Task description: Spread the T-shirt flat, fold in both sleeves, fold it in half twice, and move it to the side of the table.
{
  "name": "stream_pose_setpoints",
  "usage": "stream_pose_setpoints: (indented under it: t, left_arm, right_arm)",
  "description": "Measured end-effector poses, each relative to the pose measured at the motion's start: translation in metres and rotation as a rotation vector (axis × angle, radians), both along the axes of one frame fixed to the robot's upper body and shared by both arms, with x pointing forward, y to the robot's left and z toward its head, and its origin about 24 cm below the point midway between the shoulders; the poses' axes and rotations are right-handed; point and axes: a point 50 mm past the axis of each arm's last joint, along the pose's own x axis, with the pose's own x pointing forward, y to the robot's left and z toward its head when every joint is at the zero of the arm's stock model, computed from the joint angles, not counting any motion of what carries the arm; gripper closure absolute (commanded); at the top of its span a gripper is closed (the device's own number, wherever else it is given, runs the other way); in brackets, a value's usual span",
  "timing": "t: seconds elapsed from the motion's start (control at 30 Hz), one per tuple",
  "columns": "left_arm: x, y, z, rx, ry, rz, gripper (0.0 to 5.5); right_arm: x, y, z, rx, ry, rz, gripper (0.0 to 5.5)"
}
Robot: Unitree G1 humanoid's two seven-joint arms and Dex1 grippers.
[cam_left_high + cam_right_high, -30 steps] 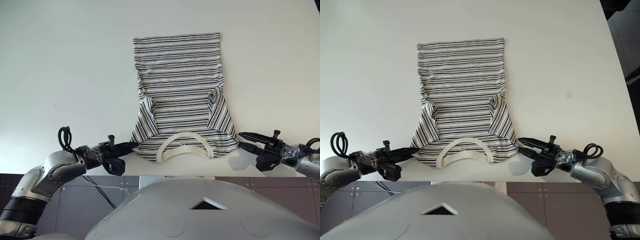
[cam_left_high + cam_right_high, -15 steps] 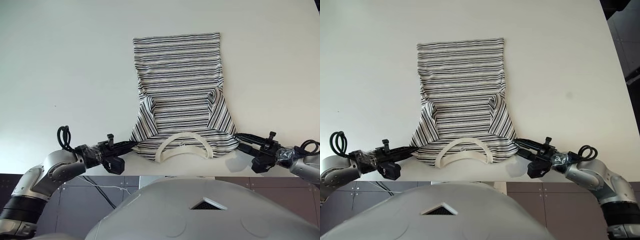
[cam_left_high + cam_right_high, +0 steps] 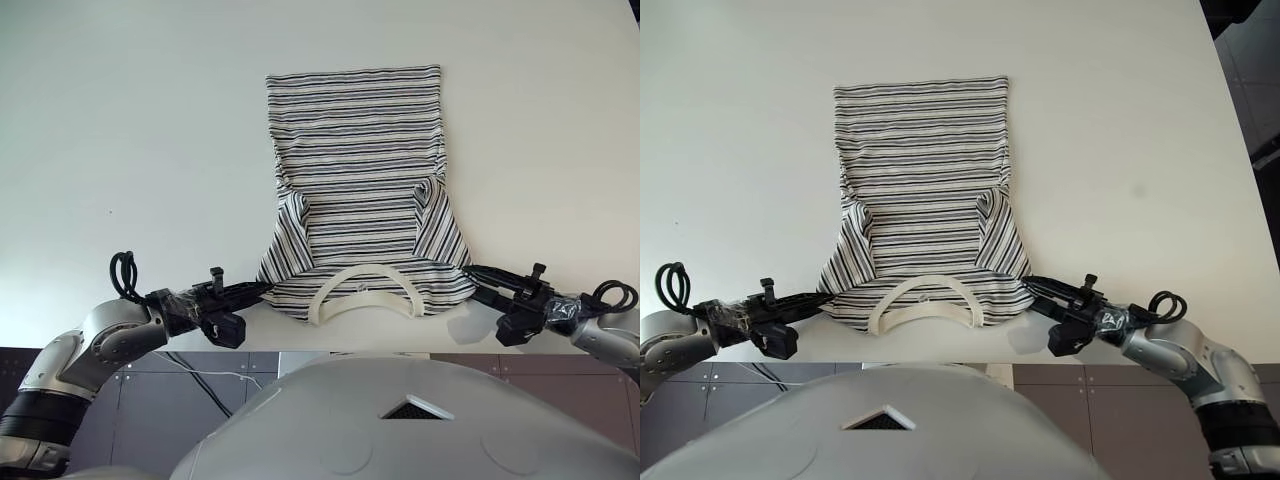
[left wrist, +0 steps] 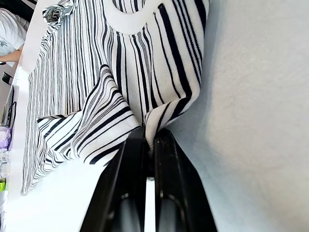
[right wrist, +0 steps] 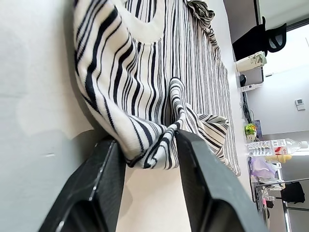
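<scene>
T-shirt (image 3: 355,200): striped, flat on bench (image 3: 130,150), mid-width, collar at the near edge.
Done: spread out; both sleeves folded in.
Outstanding: two halvings, move aside.
Grasp: left gripper (image 3: 262,288) pressed together on the left shoulder corner; right gripper (image 3: 478,275) spread, straddling the right shoulder corner, not clamped.
Judged stage: start of the first half-fold.
Writing: none legible on the shirt.
</scene>
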Motion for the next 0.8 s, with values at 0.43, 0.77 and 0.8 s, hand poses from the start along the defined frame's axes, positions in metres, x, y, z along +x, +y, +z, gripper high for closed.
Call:
stream_pose_setpoints:
  t: [0.43,0.77,0.8]
  left_arm:
    - [0.001,-0.002,0.002,-0.034,0.033,0.002,5.4]
    - [0.007,-0.019,0.052,-0.227,0.126,0.091,5.4]
    - [0.006,-0.019,0.057,-0.23,0.138,0.097,5.4]
  right_arm:
    - [0.004,-0.003,-0.001,-0.007,0.069,-0.013,5.38]
    - [0.008,0.0,0.062,0.01,0.404,-0.004,5.38]
    - [0.008,0.001,0.071,0.011,0.439,-0.005,5.38]
